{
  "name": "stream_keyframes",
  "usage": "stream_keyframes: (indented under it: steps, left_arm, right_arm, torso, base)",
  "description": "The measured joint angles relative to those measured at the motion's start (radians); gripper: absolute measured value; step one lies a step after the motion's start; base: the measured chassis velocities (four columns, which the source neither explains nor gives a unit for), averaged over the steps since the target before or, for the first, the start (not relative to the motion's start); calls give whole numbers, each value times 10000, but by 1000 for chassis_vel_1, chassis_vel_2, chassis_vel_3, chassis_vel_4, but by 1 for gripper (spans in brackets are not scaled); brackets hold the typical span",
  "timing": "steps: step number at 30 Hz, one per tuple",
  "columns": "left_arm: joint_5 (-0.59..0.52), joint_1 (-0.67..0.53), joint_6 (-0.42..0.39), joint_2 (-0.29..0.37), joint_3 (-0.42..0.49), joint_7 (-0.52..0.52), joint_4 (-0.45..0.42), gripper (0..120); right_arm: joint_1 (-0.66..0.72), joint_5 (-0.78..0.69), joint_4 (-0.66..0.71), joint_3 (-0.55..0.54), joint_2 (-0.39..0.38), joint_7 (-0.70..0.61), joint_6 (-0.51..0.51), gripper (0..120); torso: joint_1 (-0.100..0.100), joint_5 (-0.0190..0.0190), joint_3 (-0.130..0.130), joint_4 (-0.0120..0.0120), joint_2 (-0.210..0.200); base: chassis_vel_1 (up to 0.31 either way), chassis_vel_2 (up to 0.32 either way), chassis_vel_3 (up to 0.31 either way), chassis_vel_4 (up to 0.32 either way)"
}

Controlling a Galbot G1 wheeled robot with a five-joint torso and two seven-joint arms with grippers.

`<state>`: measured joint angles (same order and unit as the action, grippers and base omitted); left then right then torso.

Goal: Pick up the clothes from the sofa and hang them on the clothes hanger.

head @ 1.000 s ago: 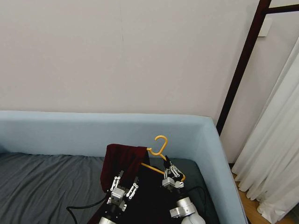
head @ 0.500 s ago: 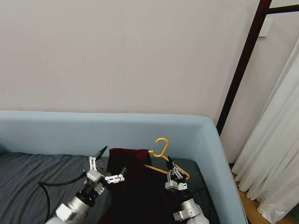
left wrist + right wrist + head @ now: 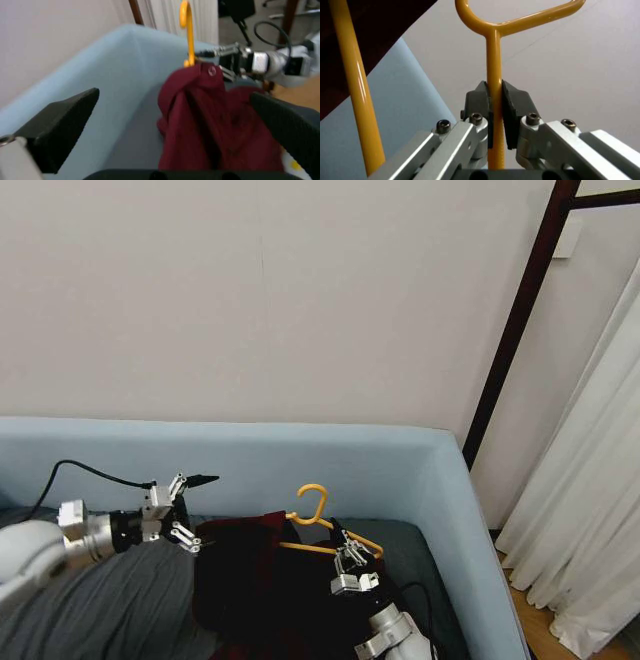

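A dark red garment (image 3: 250, 580) hangs from a yellow hanger (image 3: 318, 523) above the sofa seat. My right gripper (image 3: 349, 565) is shut on the hanger's right shoulder bar just beside the hook; in the right wrist view its pads (image 3: 512, 103) clamp the yellow bar (image 3: 493, 67). My left gripper (image 3: 198, 512) is open, holds nothing, and hovers left of the garment near the sofa back. The left wrist view shows its black fingers (image 3: 57, 127) spread wide, with the garment (image 3: 215, 123) draped below the hanger hook (image 3: 187, 30) and the right gripper (image 3: 235, 60) beyond it.
The light blue sofa (image 3: 300, 450) has a raised back and right arm around a grey cushion (image 3: 90, 590). A dark brown clothes rack pole (image 3: 520, 320) rises right of the sofa. White curtains (image 3: 590, 530) hang at the far right over wood floor.
My left gripper let go of the garment and swung out to the left, toward the sofa back. The right gripper shifted left with the hanger and garment.
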<state>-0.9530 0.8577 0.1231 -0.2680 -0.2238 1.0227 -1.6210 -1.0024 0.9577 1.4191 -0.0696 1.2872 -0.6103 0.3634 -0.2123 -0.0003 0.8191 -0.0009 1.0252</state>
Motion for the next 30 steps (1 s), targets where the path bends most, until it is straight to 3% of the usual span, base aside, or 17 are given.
stream_keyframes:
  steps: [1,3,4,7,12,18,25,30]
  left_arm:
    - [1,-495,-559,-46,267,591,309,104]
    - [11,-767,-802,-97,488,830,445,103]
    - [108,-1726,-1293,-332,1501,1370,826,101]
    - [513,-3185,-1755,-935,2899,1667,1562,100]
    - [1013,-4443,-2076,-1803,4083,1829,2410,100]
    - [1546,-5437,-2205,-2364,5184,2215,3037,100]
    - [2208,-5800,-2208,-2701,5719,2503,3206,98]
    - [2631,-6046,-2143,-2964,6033,2561,3397,90]
  right_arm:
    - [5,52,-18,-9,12,1,14,5]
    - [4,78,-24,-6,22,1,24,5]
    - [-34,134,-25,30,51,1,45,5]
    - [-159,198,-1,111,100,-2,47,5]
    - [-271,356,122,174,203,-4,47,5]
    - [-290,756,157,395,317,-11,143,5]
    - [-256,941,80,577,363,-38,191,5]
    - [-265,1198,77,731,412,-113,187,5]
  torso:
    - [-1,0,0,-2,1]
    - [0,1,0,-2,1]
    - [0,4,0,0,0]
    - [0,1,0,-9,0]
    - [0,0,1,-7,0]
    - [0,3,1,-6,0]
    - [1,4,0,-4,0]
    - [1,4,0,-5,0]
  base:
    - [0,0,0,0]
    - [0,0,0,0]
    - [0,0,0,0]
    - [0,0,0,0]
    - [0,0,0,0]
    - [0,0,0,0]
    - [0,0,0,0]
    - [0,0,0,0]
